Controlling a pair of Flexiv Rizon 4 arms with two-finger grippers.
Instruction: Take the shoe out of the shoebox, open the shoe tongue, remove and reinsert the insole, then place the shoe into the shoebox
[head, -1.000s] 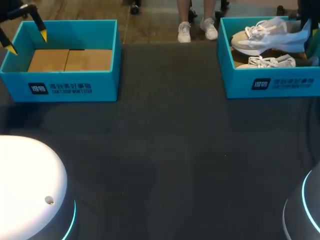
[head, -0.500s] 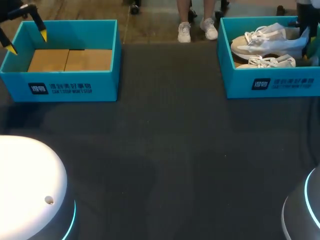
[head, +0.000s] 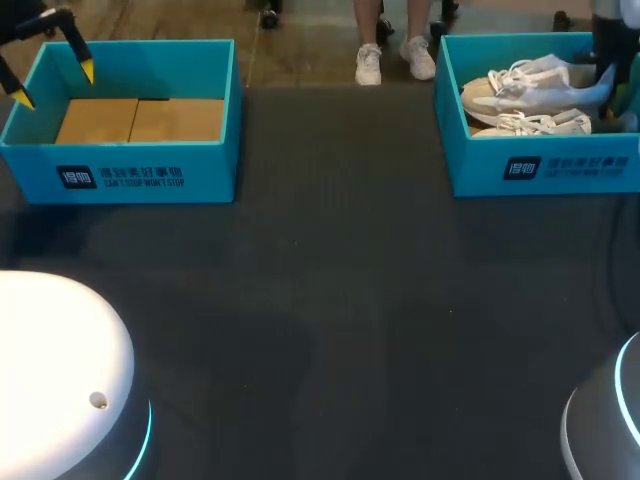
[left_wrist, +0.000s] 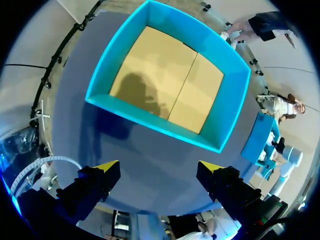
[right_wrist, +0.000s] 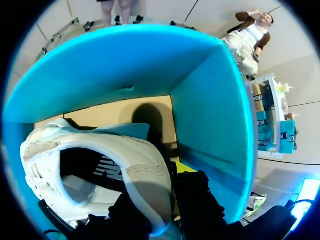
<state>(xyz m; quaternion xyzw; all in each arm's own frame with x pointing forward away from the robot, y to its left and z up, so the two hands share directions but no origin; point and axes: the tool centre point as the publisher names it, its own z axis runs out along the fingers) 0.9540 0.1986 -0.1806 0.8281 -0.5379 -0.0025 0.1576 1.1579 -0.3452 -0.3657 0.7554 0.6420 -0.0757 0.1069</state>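
Dark tabletop (head: 330, 300), upper right: the right tool (right_wrist: 167, 200) grips the shoe (head: 530, 85) by its heel inside the shoebox (head: 540, 170), so letting it go looks next.

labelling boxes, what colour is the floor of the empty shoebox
Tan floor in the empty shoebox, teal walls; clearest in the left wrist view.

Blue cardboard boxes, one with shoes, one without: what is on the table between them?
Nothing. In the head view, only bare dark table lies between the empty teal cardboard shoebox and the teal shoebox holding white sneakers.
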